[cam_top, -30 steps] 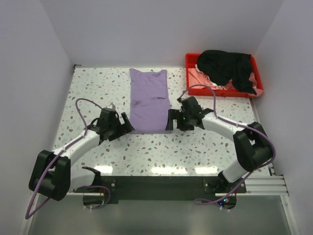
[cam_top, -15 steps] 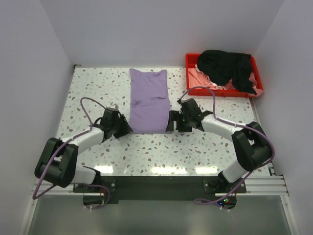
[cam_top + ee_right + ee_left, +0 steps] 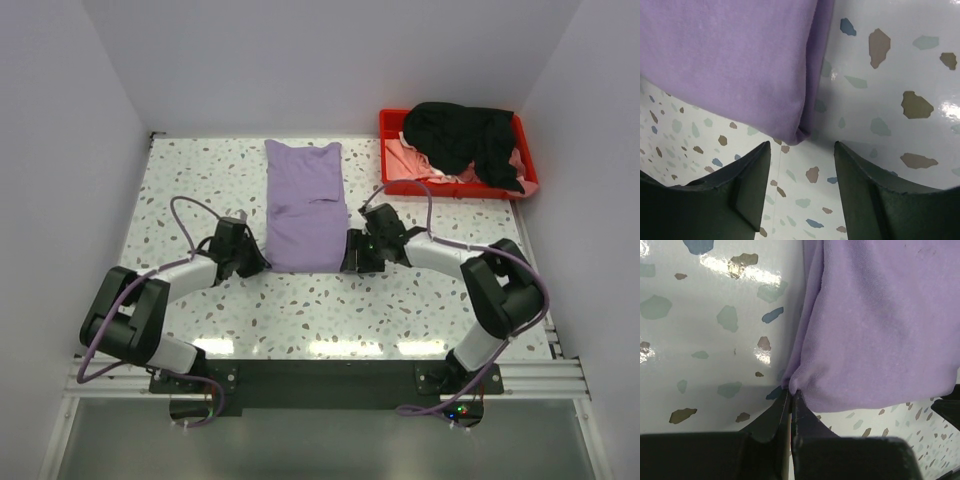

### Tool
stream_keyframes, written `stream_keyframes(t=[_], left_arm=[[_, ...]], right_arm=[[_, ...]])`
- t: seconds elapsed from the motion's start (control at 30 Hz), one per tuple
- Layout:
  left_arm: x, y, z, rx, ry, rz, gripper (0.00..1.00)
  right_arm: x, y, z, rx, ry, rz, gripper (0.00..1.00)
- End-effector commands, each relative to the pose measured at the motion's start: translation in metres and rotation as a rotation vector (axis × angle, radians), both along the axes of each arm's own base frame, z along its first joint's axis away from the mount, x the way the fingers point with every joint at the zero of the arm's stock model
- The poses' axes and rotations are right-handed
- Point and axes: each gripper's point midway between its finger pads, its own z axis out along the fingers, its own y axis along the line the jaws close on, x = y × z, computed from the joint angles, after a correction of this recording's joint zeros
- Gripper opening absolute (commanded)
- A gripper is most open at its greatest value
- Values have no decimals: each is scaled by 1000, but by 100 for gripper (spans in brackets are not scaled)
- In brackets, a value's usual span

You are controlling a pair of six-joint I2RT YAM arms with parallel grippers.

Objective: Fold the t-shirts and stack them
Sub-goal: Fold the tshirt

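The lavender t-shirt [image 3: 305, 205] lies folded into a long strip in the middle of the speckled table [image 3: 200, 170], collar end far. My left gripper [image 3: 262, 262] sits at its near-left corner. In the left wrist view the gripper [image 3: 791, 391] is shut, pinching that corner of purple cloth [image 3: 870, 330] at its tips. My right gripper [image 3: 347, 255] is at the near-right corner. In the right wrist view it [image 3: 802, 145] is open, its fingers [image 3: 752, 175] flanking the corner of the shirt [image 3: 740, 60] without touching it. The black t-shirt [image 3: 460, 135] and pale pink t-shirt [image 3: 410, 160] lie heaped at the back right.
A red tray [image 3: 528, 172] at the back right corner holds the black and pink shirts. White walls close in the table on the left, back and right. Both arm bases stand at the near edge.
My left gripper has shut on the lavender shirt's near-left corner. The right gripper's jaws have narrowed around the near-right corner. Both arms' elbows have swung nearer the table's middle.
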Motion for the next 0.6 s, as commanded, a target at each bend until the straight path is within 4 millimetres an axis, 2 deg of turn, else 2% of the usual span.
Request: stream_keyframes(t=[0.0, 0.1, 0.23, 0.27, 0.3, 0.4, 0.5, 0.57], left_arm=[[-5, 6, -12, 32, 27, -8, 0], [-6, 6, -13, 32, 33, -6, 0], [-7, 6, -13, 31, 37, -3, 0], [-8, 6, -13, 30, 37, -4, 0], [-8, 6, -12, 29, 36, -3, 0], [-11, 4, -11, 19, 41, -11, 0], [-26, 9, -14, 23, 66, -6, 0], [-47, 13, -19, 15, 90, -1, 0]], right_arm=[[10, 16, 4, 36, -25, 19, 55], [7, 23, -2, 37, -11, 33, 47], [0, 30, -5, 42, 5, 52, 24], [-2, 31, -5, 41, 10, 54, 21], [-4, 31, -4, 39, 13, 53, 18], [-8, 29, -5, 13, 9, 41, 0], [-17, 24, -4, 5, 7, 42, 0], [-28, 21, -4, -2, 10, 52, 0]])
